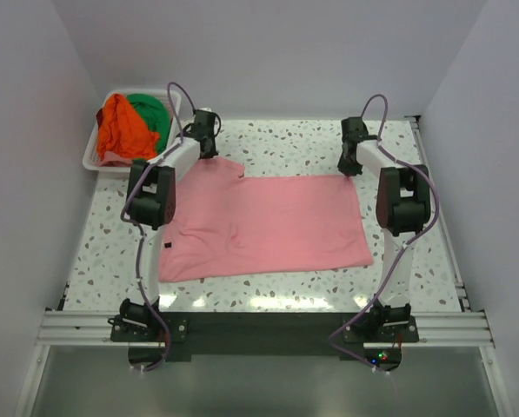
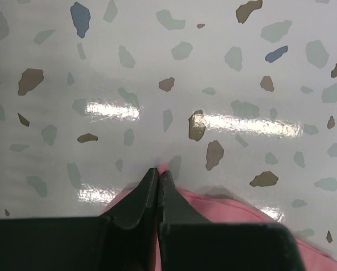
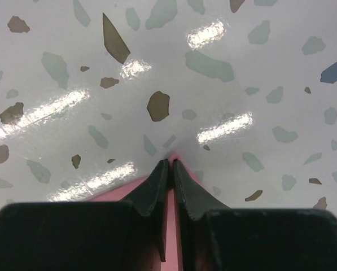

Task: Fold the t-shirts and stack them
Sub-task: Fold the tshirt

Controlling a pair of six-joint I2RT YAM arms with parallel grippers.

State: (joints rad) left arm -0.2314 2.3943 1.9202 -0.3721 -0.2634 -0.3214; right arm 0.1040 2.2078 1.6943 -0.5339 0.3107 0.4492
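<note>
The first fold of the pink t-shirt (image 1: 276, 226) is judged to be in hand. The garment is spread nearly flat across the middle of the table (image 1: 285, 143), and its far edge is gripped at both corners. The left gripper (image 2: 158, 172) is seen with its fingers pressed together, and a sliver of pink cloth is pinched at the tips. The right gripper (image 3: 171, 162) is drawn almost together, with a strip of the same cloth caught in the thin gap between its fingers. The next move appears to call for both corners to be raised together and carried toward the near hem, level with each other, so that the crease is laid straight and no slack is dragged sideways. Bare table is left beyond the far edge and on both flanks, and a narrow strip is left between the near hem and the rail (image 1: 259, 326). On the left, room is tighter: the white basket (image 1: 92, 156) stands just beyond the left gripper, and the orange t-shirt (image 1: 116, 126) and green t-shirt (image 1: 150, 111) are heaped in it, not yet folded. The walls (image 1: 494, 174) are close on either side, so wide outward swings are best avoided.
</note>
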